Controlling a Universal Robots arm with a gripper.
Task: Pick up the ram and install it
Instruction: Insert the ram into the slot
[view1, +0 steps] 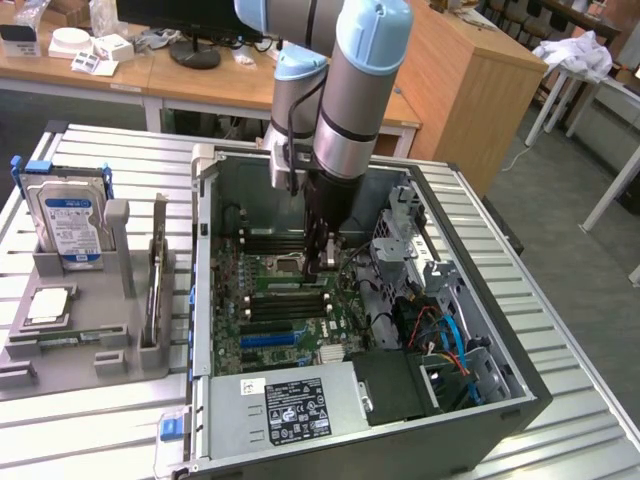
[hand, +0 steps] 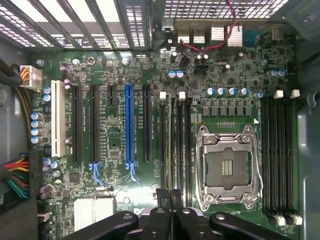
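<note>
My gripper (view1: 325, 262) reaches down into the open computer case (view1: 480, 400), just above the motherboard (hand: 115, 150) and beside the processor socket (hand: 227, 167). In the wrist view its two black fingertips (hand: 162, 196) stand pressed close together. From between them a thin greenish edge, the ram (hand: 170, 145) seen edge-on, runs along the memory slots (hand: 180, 145) next to the socket. It lines up with one of those slots; whether it is seated I cannot tell. A second bank of memory slots (hand: 277, 155) lies on the socket's other side.
A grey tray (view1: 90, 350) at the exterior view's left holds a silver hard drive with a blue label (view1: 68, 225), a small square processor chip (view1: 48, 305) and an upright holder (view1: 157, 275). Cables (view1: 445, 340) and a drive cage (view1: 405, 235) crowd the case's right side.
</note>
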